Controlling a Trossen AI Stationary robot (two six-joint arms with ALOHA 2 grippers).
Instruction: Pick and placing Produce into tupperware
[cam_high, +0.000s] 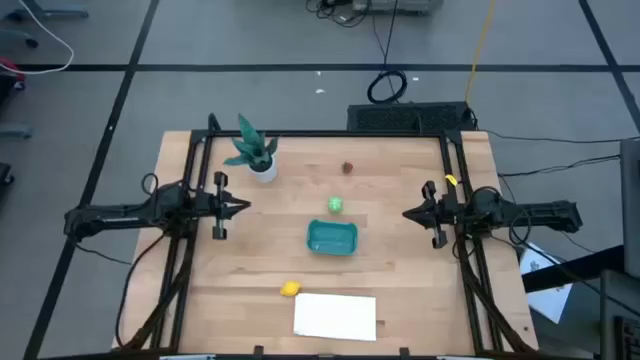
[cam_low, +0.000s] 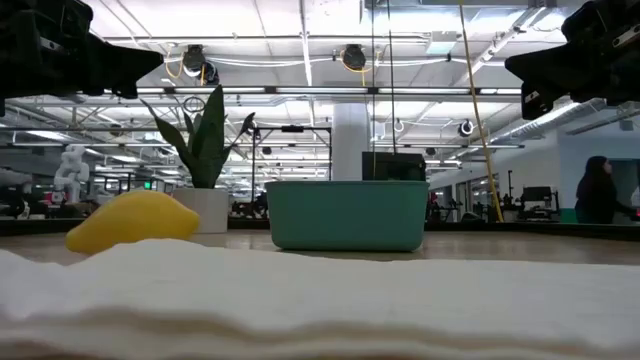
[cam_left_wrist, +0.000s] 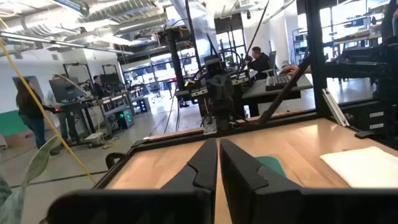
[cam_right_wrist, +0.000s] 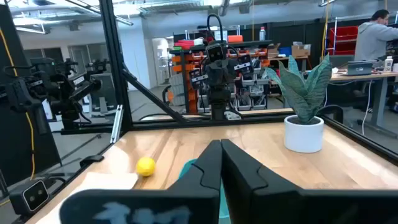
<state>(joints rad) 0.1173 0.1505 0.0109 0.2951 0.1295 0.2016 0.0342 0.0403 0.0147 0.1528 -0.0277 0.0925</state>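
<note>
The teal tupperware sits flat near the table's middle, also in the low view. The light green ball rests on the wood just beyond its far wall. The tiny dark red piece lies farther back. The yellow lemon lies toward the near edge. My left gripper hovers shut, raised over the table's left part. My right gripper hovers shut over the right part. The two grippers point at each other.
A potted green plant stands at the far left. A flat white sheet lies at the near edge beside the lemon. A black frame borders the table. People and workbenches show in the room beyond.
</note>
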